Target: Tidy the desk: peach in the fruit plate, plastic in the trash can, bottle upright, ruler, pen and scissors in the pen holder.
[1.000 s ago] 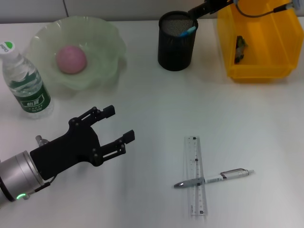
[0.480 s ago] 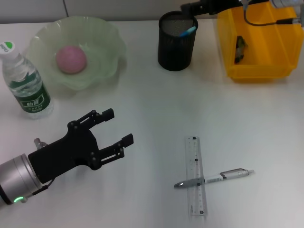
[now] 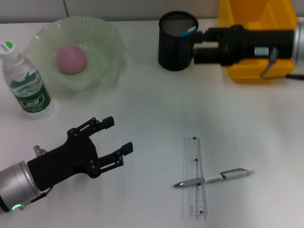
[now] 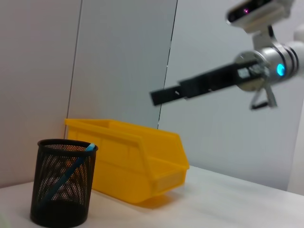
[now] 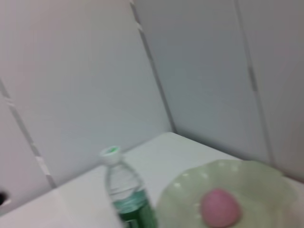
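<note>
Hovering near-left over the counter, left gripper fingers spread, empty. Right gripper beside pen holder; finger state unclear. Pen crosses ruler.

Light was bright, even and diffuse from overhead, and the white desk read almost washed out in the head view. Shadows were soft and short: a faint one under the left gripper and a pale smudge beside the pen holder. The right gripper was smeared by motion blur. The ruler showed slight ghosting at its near end. The right wrist view was soft throughout, the bottle and peach unfocused.
</note>
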You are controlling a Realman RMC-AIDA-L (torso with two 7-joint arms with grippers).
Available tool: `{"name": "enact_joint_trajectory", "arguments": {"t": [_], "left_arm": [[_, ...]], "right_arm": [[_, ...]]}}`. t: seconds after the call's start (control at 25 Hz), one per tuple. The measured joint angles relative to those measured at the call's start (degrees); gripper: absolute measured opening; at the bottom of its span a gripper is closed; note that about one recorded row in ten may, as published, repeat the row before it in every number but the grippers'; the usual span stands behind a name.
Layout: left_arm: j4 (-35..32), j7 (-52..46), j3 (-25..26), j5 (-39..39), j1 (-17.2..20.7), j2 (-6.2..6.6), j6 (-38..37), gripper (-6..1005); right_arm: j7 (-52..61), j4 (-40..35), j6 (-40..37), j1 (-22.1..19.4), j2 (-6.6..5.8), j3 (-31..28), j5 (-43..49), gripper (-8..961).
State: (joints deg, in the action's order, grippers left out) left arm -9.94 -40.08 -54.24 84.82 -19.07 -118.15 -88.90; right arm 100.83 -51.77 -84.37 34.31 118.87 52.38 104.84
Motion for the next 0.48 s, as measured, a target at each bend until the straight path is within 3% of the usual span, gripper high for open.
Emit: {"name": "enact_joint_trajectory", "arguments": {"t": [0.24,0.48], "left_arm": [[-1.1,0.0,-0.9,0.0,0.3,0.13,-1.3,808],[-1.1,0.0,-1.3,0.0,0.3,0.39,-2.5,807]], "right_arm": [[-20.3,12.7,-7.8,-5.6,-0.19,-0.7,-8.2,680],[-34.7,21.7,-10.5,-8.4,-0.44,-2.0,-8.1,680]]}}
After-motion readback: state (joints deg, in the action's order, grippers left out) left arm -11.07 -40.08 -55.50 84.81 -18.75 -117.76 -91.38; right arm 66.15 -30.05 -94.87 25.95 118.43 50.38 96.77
